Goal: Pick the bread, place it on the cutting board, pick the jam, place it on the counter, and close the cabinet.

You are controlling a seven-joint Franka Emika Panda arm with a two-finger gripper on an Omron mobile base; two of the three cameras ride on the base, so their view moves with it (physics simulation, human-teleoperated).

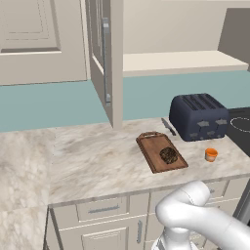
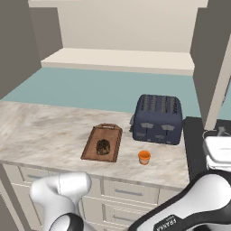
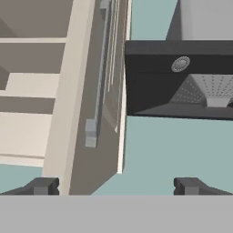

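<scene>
While my claw stands with tips apart and nothing between them, I list, left to right: cabinet door, open, edge-on ahead of my left tip; dark range hood beyond my right tip. On the counter: bread upon cutting board; jam just beside it.

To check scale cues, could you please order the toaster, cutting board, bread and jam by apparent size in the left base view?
1. Toaster
2. Cutting board, about half the toaster's area
3. Bread
4. Jam
</scene>
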